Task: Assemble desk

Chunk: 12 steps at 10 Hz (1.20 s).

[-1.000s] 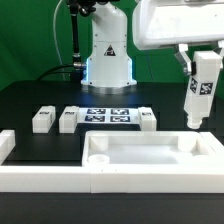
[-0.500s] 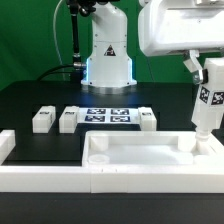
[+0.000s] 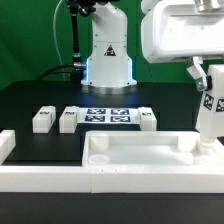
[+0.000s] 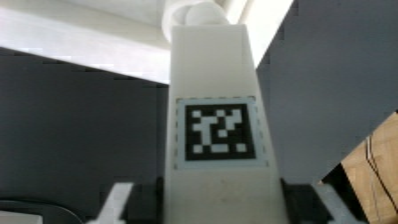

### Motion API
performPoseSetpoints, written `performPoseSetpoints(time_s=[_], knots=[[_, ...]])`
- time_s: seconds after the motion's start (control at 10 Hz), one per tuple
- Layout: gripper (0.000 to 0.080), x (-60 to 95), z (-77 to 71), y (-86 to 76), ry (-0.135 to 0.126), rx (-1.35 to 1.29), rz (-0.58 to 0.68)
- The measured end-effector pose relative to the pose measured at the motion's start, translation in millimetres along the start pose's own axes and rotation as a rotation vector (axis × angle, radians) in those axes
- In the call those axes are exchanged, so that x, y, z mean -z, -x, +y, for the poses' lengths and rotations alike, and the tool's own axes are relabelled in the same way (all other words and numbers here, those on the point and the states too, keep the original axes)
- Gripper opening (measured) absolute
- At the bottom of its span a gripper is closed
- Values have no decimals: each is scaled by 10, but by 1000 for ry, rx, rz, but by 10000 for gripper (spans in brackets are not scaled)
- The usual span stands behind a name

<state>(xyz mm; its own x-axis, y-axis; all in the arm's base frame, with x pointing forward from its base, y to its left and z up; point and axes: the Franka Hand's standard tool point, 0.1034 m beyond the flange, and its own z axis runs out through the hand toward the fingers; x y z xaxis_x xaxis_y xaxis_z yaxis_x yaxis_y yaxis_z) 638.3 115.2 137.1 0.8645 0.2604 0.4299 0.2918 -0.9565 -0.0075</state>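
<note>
Exterior view first: the wide white plastic rimmed tabletop panel [image 3: 140, 150] lies flat on the black table [image 3: 40, 95], near the front, with its rim turned up. I see no leg fixed on it, so the assembly looks to be at its very beginning.

The two-finger gripper [image 3: 203, 75] has its jaws closed on the upper end of one white square-section block leg [image 3: 208, 108], which bears a black-and-white tag. This held leg hangs about upright, with its lower end at the near corner of the tabletop panel, on the exterior view's right. I cannot tell whether the end already touches the corner or sits in it. The wrist view shows the same held leg between the grey fingers [image 4: 118, 200], its tag facing that camera.

Three other small white block legs lie loose on the table behind the tabletop panel. One loose leg [image 3: 42, 119] and a second loose leg [image 3: 68, 119] are on the exterior view's left of the flat white marker board [image 3: 108, 116], and a third loose leg [image 3: 147, 119] is just beside it on the right. The long low white border rails [image 3: 60, 178] stand in front.

In my judgement, the first leg is now being placed. Seating it and mounting the three loose legs are still to do.
</note>
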Motion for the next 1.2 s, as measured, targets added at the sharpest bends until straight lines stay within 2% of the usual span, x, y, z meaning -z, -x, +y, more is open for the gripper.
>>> performPoseSetpoints(time_s=[0.4, 1.2], knots=[[288, -112, 20, 59, -2, -4, -14], [288, -135, 39, 34, 6, -6, 10]])
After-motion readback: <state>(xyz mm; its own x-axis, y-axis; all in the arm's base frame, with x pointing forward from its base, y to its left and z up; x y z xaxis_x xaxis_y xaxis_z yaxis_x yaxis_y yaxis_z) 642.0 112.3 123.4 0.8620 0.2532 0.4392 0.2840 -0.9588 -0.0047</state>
